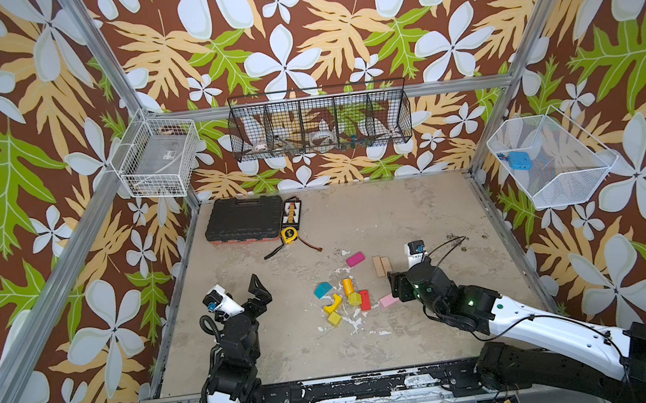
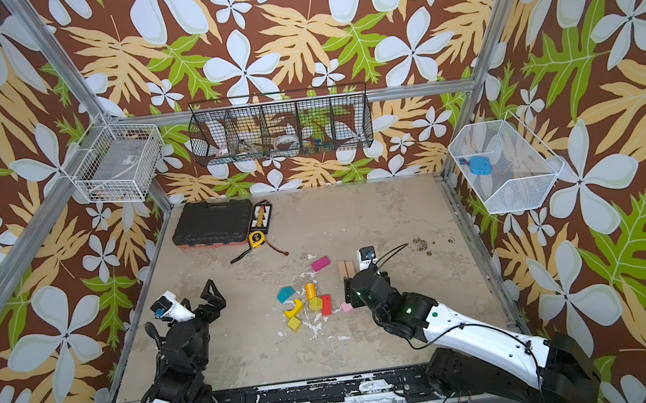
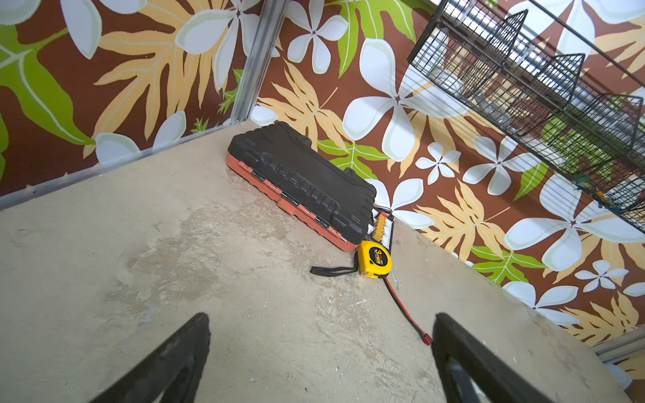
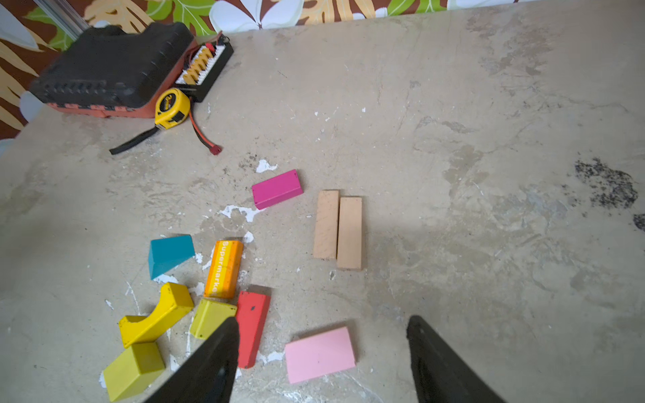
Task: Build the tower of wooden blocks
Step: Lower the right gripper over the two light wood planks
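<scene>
Hazard: the right pincer (image 4: 323, 318) hangs over the pink block (image 4: 319, 354), at 3 o'clock of the scattered wood blocks (image 1: 348, 287), with its jaws apart and holding nothing. The red block (image 4: 253, 324) lies just beside one jaw, so an off-line descent would likely knock it into the others. The pink block lies flat on the worktop (image 1: 399, 218), and a shallow grip could slip. No tower stands yet. The left pincer (image 3: 321, 314) is wide and empty at 9 o'clock. Containers: the black wire basket (image 1: 316, 89) at 12 o'clock holds tape rolls and bits I cannot identify. The white basket (image 1: 128, 167) at 10 o'clock holds a flat grey box. The mesh basket (image 1: 563, 190) at 2 o'clock holds a small blue item (image 1: 516, 160). The tool case (image 1: 244, 220) at 11 o'clock is closed.
</scene>
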Available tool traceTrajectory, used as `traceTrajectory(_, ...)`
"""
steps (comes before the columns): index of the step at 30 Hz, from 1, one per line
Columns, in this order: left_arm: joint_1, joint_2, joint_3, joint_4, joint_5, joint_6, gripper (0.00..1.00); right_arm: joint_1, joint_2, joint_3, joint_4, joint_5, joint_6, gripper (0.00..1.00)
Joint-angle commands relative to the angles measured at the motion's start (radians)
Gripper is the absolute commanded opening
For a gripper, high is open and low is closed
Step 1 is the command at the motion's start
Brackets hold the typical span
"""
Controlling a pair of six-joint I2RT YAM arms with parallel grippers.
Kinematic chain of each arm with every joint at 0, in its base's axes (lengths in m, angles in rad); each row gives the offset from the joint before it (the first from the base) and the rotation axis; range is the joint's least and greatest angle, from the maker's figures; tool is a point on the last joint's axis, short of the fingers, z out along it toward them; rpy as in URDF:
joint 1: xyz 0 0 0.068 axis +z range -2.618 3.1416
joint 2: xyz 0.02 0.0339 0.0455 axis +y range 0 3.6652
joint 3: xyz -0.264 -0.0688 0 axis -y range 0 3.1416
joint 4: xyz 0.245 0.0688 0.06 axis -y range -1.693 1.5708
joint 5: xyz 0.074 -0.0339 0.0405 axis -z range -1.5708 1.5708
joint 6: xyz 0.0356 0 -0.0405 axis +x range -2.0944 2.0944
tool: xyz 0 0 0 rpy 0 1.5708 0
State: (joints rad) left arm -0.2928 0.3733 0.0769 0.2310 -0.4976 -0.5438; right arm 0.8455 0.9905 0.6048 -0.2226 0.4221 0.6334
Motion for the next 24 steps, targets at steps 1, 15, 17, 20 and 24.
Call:
traceTrajectory(1, 0.001, 0.029, 0.007, 0.04, 0.021, -0.002, 1.0, 0.0, 0.009, 0.001, -0.019, 0.028, 0.024, 0.75)
traceTrajectory(15, 0.001, 0.127, 0.027, 0.089, 0.1, 0.024, 1.0, 0.001, 0.061, -0.067, 0.015, 0.03, 0.068, 0.73)
traceTrajectory(17, 0.001, 0.121, 0.025, 0.09, 0.102, 0.024, 1.0, 0.001, 0.073, -0.075, 0.014, 0.042, 0.089, 0.73)
traceTrajectory(20, 0.0, 0.115, 0.022, 0.091, 0.101, 0.025, 1.0, 0.0, 0.11, -0.07, 0.025, 0.024, 0.088, 0.72)
traceTrajectory(24, 0.001, 0.12, 0.023, 0.091, 0.099, 0.025, 1.0, 0.0, 0.186, -0.039, 0.046, -0.04, 0.073, 0.71)
